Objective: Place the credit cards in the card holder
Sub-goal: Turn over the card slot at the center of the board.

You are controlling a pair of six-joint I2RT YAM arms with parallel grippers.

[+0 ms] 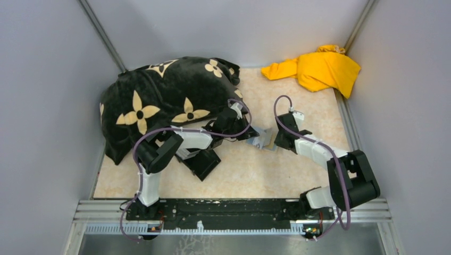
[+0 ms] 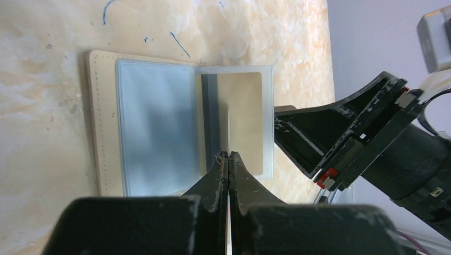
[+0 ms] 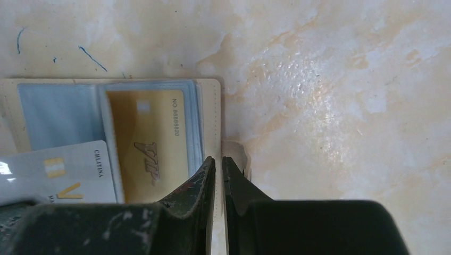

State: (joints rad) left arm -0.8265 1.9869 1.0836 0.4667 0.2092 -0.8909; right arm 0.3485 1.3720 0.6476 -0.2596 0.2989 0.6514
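The tan card holder (image 1: 264, 139) lies open on the marbled table between my two grippers, its clear sleeves facing up (image 2: 103, 133). The gold-orange card (image 3: 149, 143) sits inside the right sleeve. My left gripper (image 2: 228, 155) is shut on the light blue card (image 3: 58, 170), which shows edge-on as a thin pale line (image 2: 228, 133) over the holder's middle. My right gripper (image 3: 218, 159) is slightly open around the holder's right edge (image 3: 215, 117); it also shows in the left wrist view (image 2: 319, 143).
A black cushion with tan flowers (image 1: 165, 101) fills the back left. A yellow cloth (image 1: 319, 69) lies at the back right corner. A black box (image 1: 202, 162) sits under the left arm. Grey walls close in both sides.
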